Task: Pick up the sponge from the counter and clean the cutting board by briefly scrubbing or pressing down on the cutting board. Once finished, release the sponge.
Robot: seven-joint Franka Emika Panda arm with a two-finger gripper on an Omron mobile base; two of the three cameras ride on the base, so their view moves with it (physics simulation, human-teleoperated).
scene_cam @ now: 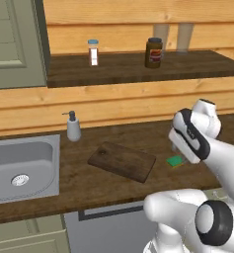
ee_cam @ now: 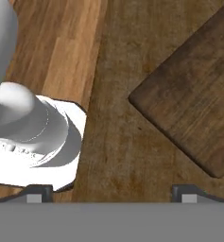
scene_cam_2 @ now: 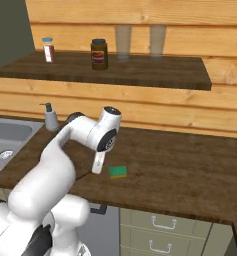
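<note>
The bright green sponge (scene_cam: 175, 160) (scene_cam_2: 118, 171) lies flat on the dark wood counter (scene_cam: 113, 190) (scene_cam_2: 180, 170), just right of the dark brown cutting board (scene_cam: 122, 161) (ee_cam: 193, 108). My gripper (scene_cam_2: 97, 165) (scene_cam: 176, 148) (ee_cam: 112, 194) hangs over the counter between the board and the sponge, a little above the surface. It points down. In the hand view its fingertips (ee_cam: 38, 191) stand far apart, open, with only bare counter (ee_cam: 113, 142) between them. The sponge lies free beside the gripper, apart from it.
A steel sink (scene_cam: 24, 168) is set in the counter at the left, with a soap dispenser (scene_cam: 73, 127) (scene_cam_2: 51, 118) to the right of its back corner. The higher shelf (scene_cam: 138, 69) carries a dark jar (scene_cam: 154, 53) and a small bottle (scene_cam: 93, 52). Drawers (scene_cam_2: 160, 230) sit below the counter's front edge.
</note>
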